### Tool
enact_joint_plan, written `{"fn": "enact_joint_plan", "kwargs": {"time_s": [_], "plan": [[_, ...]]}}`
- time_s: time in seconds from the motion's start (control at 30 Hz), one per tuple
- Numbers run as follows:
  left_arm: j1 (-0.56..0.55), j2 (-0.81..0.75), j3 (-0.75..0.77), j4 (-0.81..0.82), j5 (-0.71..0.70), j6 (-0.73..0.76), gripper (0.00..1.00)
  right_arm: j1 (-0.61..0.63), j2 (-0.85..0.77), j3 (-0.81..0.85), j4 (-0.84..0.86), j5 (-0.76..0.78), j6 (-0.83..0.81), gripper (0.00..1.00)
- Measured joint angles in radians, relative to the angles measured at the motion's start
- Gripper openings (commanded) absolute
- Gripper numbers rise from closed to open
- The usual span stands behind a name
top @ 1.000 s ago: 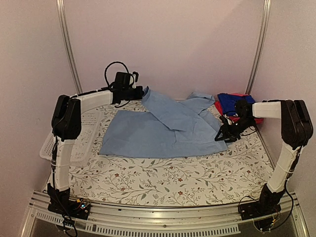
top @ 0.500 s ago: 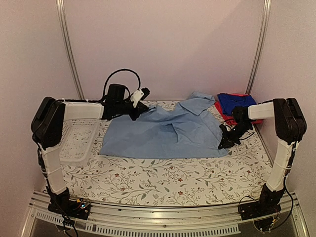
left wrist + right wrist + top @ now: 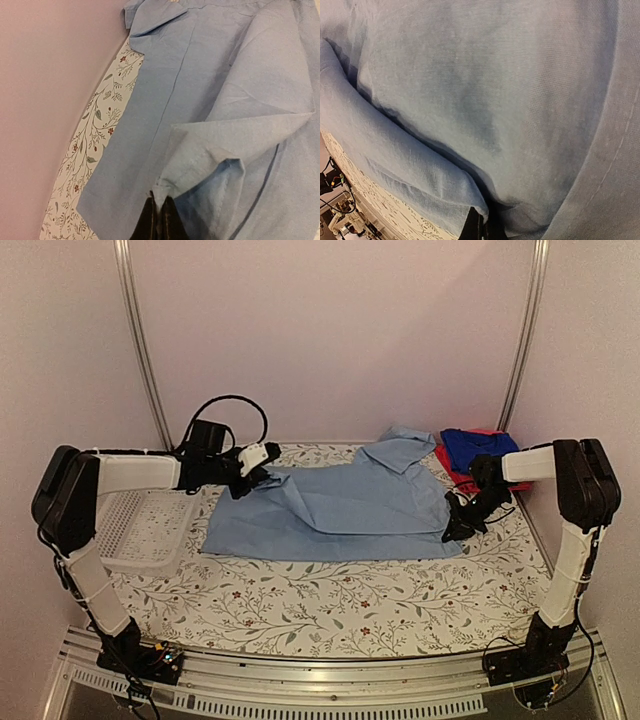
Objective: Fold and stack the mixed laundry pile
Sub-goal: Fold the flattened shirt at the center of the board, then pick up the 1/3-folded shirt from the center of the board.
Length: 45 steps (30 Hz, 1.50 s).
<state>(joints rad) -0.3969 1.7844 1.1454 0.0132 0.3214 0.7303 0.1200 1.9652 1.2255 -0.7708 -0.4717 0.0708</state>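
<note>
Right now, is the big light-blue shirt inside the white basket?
No, the light-blue shirt lies spread out on the floral table cover, beside the white basket.

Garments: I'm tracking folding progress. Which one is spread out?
The light-blue shirt, spread across the middle; the royal-blue shirt and red garment sit piled at the far right.

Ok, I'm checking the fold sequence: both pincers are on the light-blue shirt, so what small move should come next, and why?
Probably draw the left pincer slightly outward to its left and down toward the table cover. It is shut on a corner of the light-blue shirt, a flap beside it lies doubled over, and the right pincer grips the opposite edge, so tension should flatten it.
</note>
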Motion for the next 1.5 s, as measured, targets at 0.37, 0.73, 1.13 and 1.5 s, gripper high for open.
{"fn": "enact_joint_plan", "kwargs": {"time_s": [0.37,0.73,1.13,1.5], "plan": [[0.018,-0.021,-0.091,-0.06,-0.083,0.154,0.28,0.0,-0.003,0.0,0.0,-0.011,0.008,0.31],[0.07,-0.192,0.015,0.0,-0.192,-0.149,0.82,0.004,-0.13,0.078,-0.08,0.024,0.027,0.6],[-0.09,0.238,0.635,-0.289,-0.269,-0.642,1.0,0.014,-0.08,0.241,-0.001,-0.089,0.046,0.49],[-0.236,0.579,0.841,-0.687,-0.45,-0.832,1.0,0.136,0.059,0.241,0.056,-0.13,0.065,0.46]]}}
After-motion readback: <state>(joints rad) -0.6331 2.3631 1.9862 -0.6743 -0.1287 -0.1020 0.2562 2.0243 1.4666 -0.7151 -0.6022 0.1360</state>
